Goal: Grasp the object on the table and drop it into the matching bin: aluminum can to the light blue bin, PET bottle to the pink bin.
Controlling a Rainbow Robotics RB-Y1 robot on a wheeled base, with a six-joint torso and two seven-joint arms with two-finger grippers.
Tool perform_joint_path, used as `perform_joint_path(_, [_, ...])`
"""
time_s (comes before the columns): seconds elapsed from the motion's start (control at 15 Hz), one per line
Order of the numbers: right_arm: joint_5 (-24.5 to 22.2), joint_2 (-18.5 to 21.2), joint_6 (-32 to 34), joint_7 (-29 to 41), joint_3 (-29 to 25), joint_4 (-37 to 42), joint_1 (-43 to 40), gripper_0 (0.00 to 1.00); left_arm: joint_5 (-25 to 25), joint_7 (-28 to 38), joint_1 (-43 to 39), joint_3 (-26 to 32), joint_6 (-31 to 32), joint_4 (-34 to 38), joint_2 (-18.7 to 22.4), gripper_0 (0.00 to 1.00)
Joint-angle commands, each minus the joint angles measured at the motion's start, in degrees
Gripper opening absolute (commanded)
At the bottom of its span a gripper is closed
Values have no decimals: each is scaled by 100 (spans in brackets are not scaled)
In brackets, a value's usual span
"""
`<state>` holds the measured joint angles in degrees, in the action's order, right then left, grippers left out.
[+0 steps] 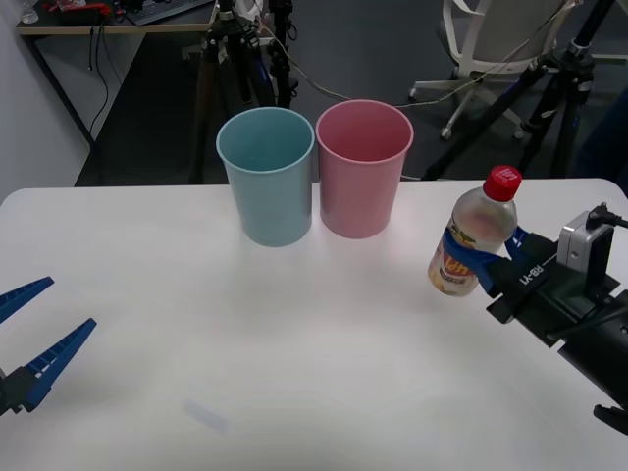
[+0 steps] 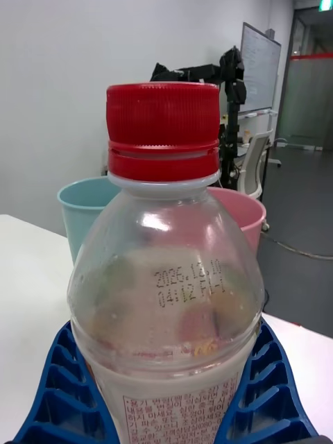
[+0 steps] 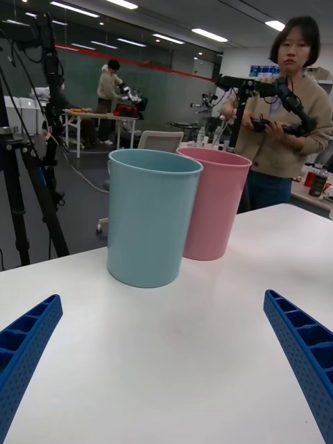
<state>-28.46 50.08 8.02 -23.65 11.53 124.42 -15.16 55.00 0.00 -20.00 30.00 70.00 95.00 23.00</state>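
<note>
Left gripper (image 1: 34, 329) sat idle at 8 o'clock over the tabletop (image 1: 294, 343), fingers (image 3: 298, 340) spread wide, holding nothing. Right gripper (image 1: 481, 257) at 3 o'clock had its fingers (image 2: 267, 388) clamped on the bottle (image 1: 473, 235), tilted slightly, red cap (image 1: 502, 183) uppermost. Farther off, at 12 o'clock, stood the blue bin (image 1: 267, 177) and pink bin (image 1: 362, 169), side by side, upright.

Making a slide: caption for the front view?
Right gripper holds the PET bottle beside the pink bin; left gripper waits open.
</note>
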Motion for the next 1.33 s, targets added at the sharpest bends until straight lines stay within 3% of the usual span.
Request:
perform_joint_path(0.07, [491,591,-249,9,-2,249,338,0,0,0,0,0,0,0,0,100])
perform_joint_path(0.2, [570,846,-319,79,7,267,628,0,0,0,0,0,0,0,0,100])
perform_joint_path(0.73, [2336,2015,-416,202,192,240,1894,0,0,0,0,0,0,0,0,100])
perform_joint_path(0.87, [2697,2129,-468,246,658,12,2579,0,0,0,0,0,0,0,0,100])
perform_joint_path(1.07, [2776,2112,-468,326,1519,-630,3757,0,0,0,0,0,0,0,0,100])
perform_joint_path(1.33, [2934,1804,-468,501,2494,-1570,5198,0,0,0,0,0,0,0,0,100])
